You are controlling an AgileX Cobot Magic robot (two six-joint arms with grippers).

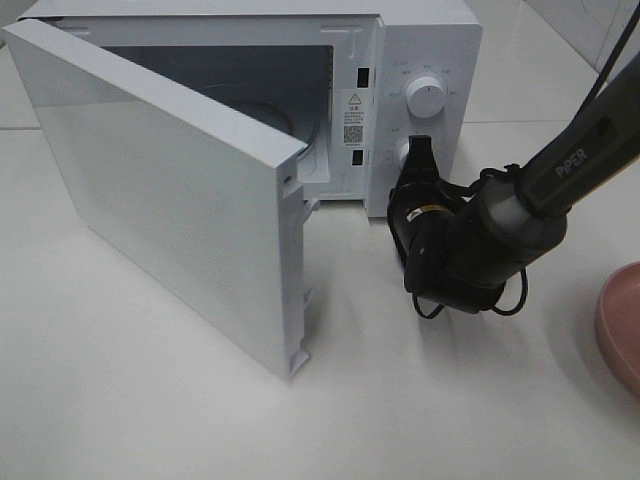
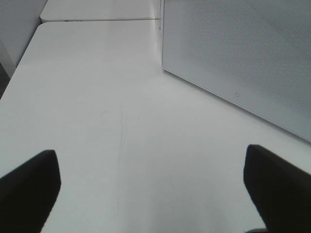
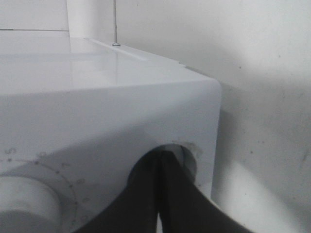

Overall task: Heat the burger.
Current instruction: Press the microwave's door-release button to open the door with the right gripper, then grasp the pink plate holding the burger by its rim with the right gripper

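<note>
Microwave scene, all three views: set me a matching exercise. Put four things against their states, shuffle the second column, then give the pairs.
Things:
1. microwave door
2. right gripper
3. left gripper
4. pink plate

States:
A. wide open, holding nothing
B. cut off at the exterior view's right edge
C. swung open
D. shut tight

Pairs: 1-C, 2-D, 3-A, 4-B

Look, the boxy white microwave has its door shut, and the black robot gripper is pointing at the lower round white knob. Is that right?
Not quite. The boxy white microwave's door is swung wide open, not shut; the exterior high view shows it. The black right gripper does point at the lower round white knob.
</note>
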